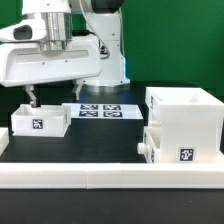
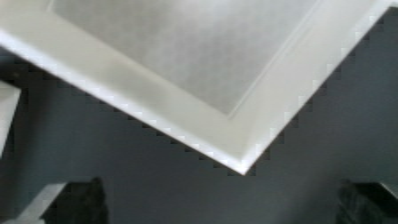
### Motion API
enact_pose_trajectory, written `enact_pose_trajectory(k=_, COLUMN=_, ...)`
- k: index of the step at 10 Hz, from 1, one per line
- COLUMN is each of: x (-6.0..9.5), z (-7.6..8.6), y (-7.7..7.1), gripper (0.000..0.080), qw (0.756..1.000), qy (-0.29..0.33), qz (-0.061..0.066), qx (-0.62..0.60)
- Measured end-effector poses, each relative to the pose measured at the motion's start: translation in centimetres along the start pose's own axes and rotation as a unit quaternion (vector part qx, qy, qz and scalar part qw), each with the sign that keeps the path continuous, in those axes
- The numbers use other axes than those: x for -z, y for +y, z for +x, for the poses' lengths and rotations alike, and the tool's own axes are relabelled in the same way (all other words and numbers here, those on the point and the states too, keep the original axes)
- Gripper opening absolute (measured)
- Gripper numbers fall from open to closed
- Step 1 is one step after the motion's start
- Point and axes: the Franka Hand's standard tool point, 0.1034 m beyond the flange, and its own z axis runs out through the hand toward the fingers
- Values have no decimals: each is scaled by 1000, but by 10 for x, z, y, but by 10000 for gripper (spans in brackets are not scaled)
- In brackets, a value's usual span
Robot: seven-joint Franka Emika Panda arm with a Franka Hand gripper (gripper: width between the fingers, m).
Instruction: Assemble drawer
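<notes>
A small white open-top tray [image 1: 40,121] with a square tag on its front stands on the dark table at the exterior view's left. My gripper [image 1: 35,98] hangs just above its back edge, open and empty. In the wrist view one corner of this tray [image 2: 143,90] fills the frame, with its grey inside showing. My gripper [image 2: 222,205] is spread wide, with dark fingertips [image 2: 71,203] at either side over bare table off the corner. The tall white case [image 1: 185,112] stands at the right. A second tray [image 1: 178,150] sits low in its left side, sticking out a little.
The marker board [image 1: 105,110] lies flat on the table between the tray and the case. A long low white rail [image 1: 100,176] runs along the front edge. The arm's white body [image 1: 60,60] hangs over the left half.
</notes>
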Motion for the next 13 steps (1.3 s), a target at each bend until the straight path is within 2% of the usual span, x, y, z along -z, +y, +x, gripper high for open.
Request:
enact_pose_trajectory(k=4, x=-1, z=1, y=-2, gripper=649, qw=994, qy=2, qz=5, qx=-112)
enact_pose_trajectory(k=7, x=-11, z=-16, y=-8, gripper=649, qw=968, qy=-3, qz=18, qx=-252)
enact_pose_trajectory(k=8, x=-15, z=-20, y=-12, gripper=649, qw=958, qy=-1, qz=16, qx=-285)
enact_pose_trajectory(k=11, x=-31, z=-30, y=-25, gripper=649, qw=959, qy=-8, qz=19, qx=-284)
enact_pose_trajectory(k=13, x=-42, z=-37, y=-30, gripper=649, qw=959, qy=-7, qz=15, qx=-283)
